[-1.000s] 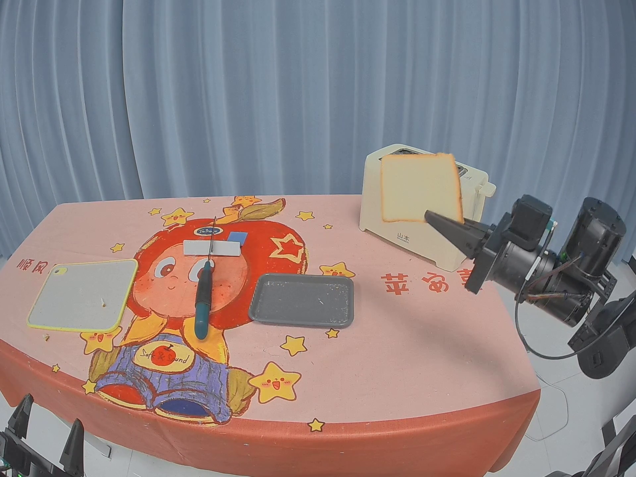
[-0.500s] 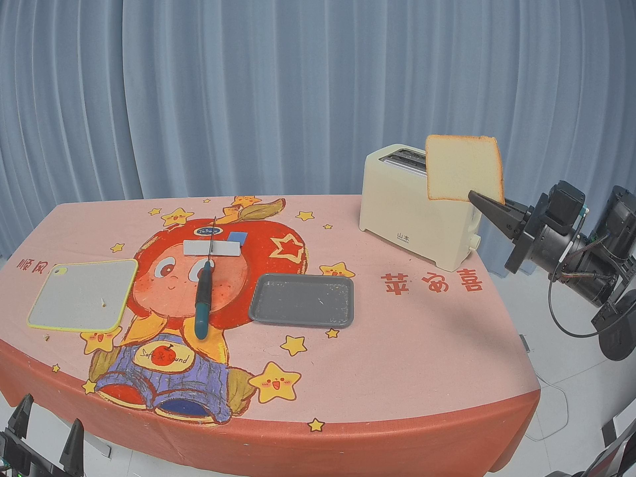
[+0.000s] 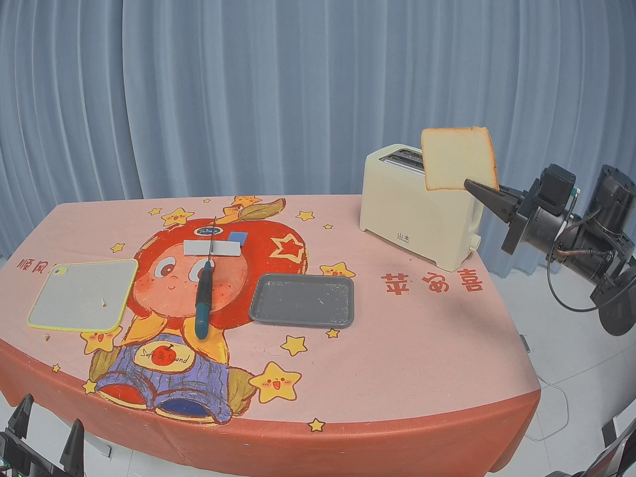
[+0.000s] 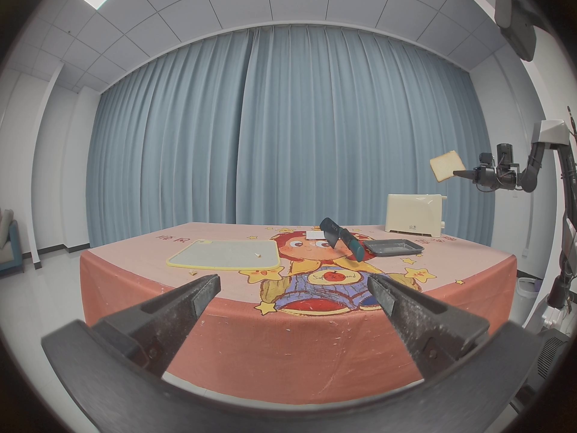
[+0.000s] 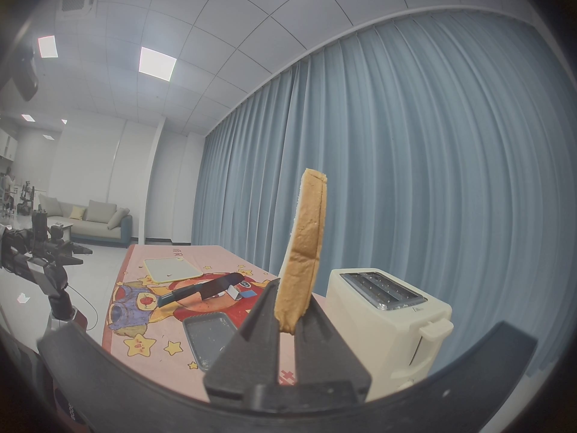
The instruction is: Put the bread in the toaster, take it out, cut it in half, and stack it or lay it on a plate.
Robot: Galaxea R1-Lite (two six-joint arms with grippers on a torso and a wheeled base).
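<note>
Above the toaster point(image 3: 419, 210), off its right end, the right tool point(image 3: 473, 185) clamps an upright bread slice point(image 3: 457, 157), the slots point(image 3: 404, 159) lying below-left.

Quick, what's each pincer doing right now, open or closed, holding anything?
Left pincer: open, empty.
Right pincer: closed on the bread slice.
</note>
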